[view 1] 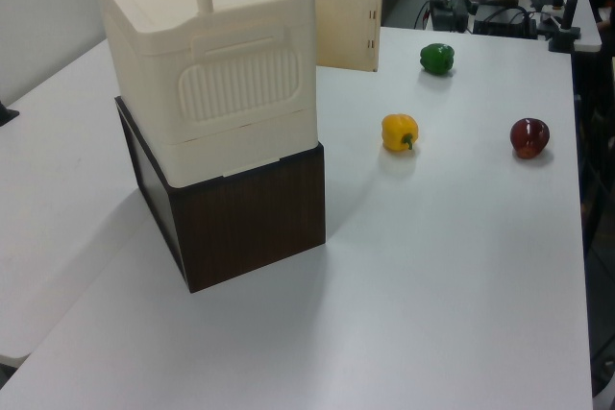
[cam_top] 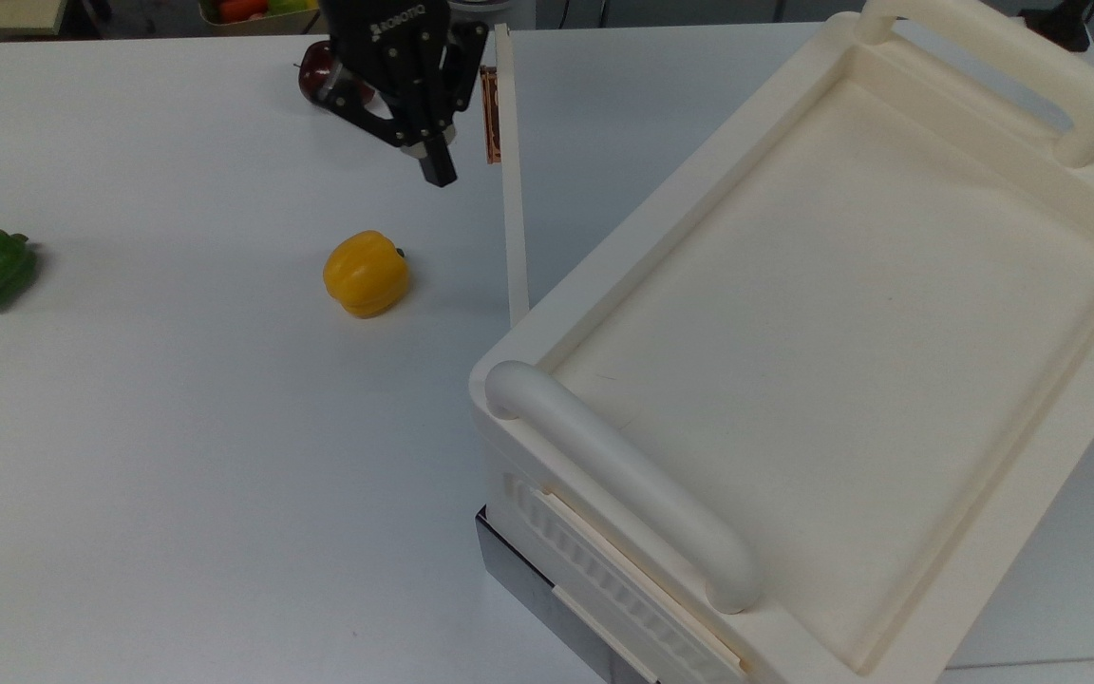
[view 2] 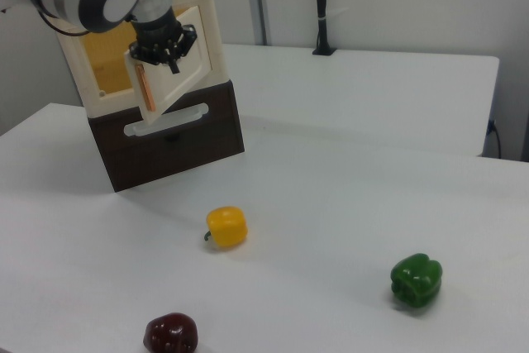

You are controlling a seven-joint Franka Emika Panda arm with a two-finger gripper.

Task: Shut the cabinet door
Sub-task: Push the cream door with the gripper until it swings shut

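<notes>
Just beside the gripper (cam_top: 435,169), the cabinet door (cam_top: 512,180) stands ajar.

The hand (cam_top: 433,161) hangs just beside the copper handle (cam_top: 489,114) of the half-open cabinet door (cam_top: 513,190), above the white worktop (cam_top: 177,427).
</notes>
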